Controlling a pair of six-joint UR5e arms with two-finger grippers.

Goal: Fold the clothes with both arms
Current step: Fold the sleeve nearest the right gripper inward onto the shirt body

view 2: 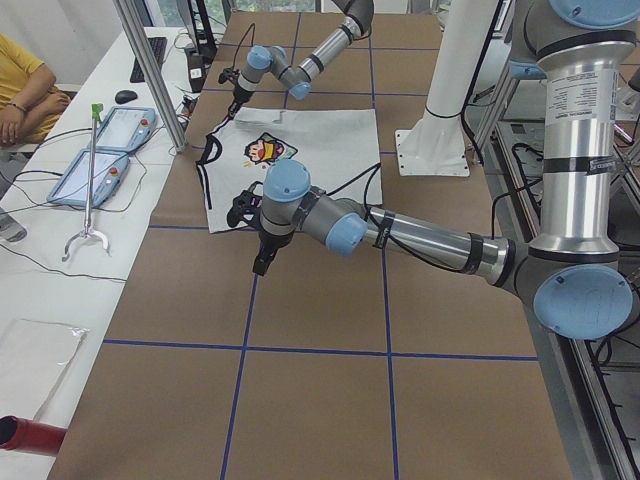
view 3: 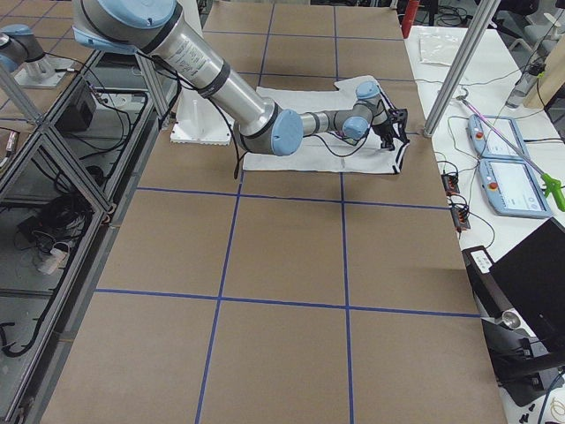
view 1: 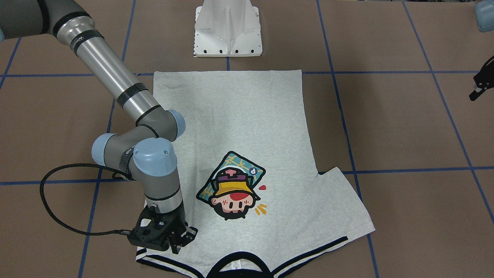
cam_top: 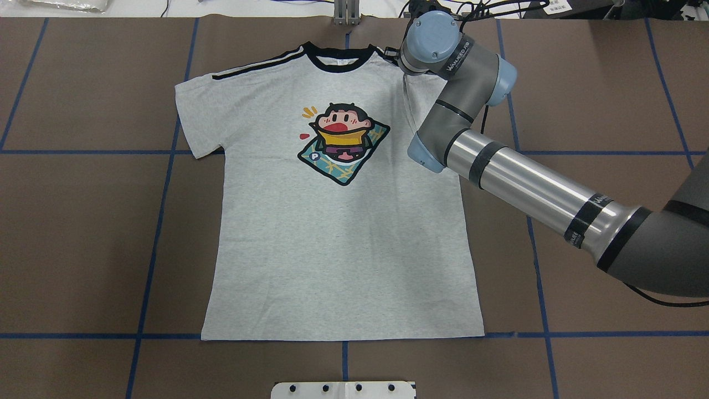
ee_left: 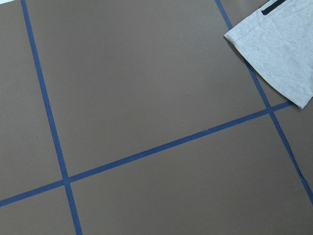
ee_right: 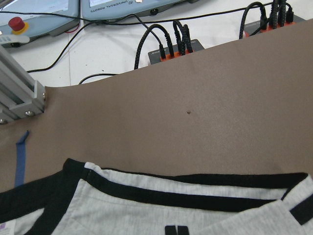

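- Up at the table's operator-side edge, the right gripper is down on the T-shirt at its shoulder, just beside the collar. Its jaws are shut, but whether they pinch cloth, I cannot tell.
- The shirt lies flat and print-up in the middle of the table, hem toward the robot's white pedestal and collar toward the operators.
- Progress looks early. The sleeve on the robot's right seems tucked in over the chest, since that side of the shirt runs straight. The other sleeve sticks out flat. That sleeve and all the body folds look left to do.
- The left gripper hangs over bare table, well apart from the loose sleeve. Clenched or released, I can't tell.
- Surface: matte brown, gridded with blue tape.
- Room: a white bench runs along the operator-side edge, carrying two teach pendants, cables and a grabber tool. A person's yellow sleeve shows beside it.
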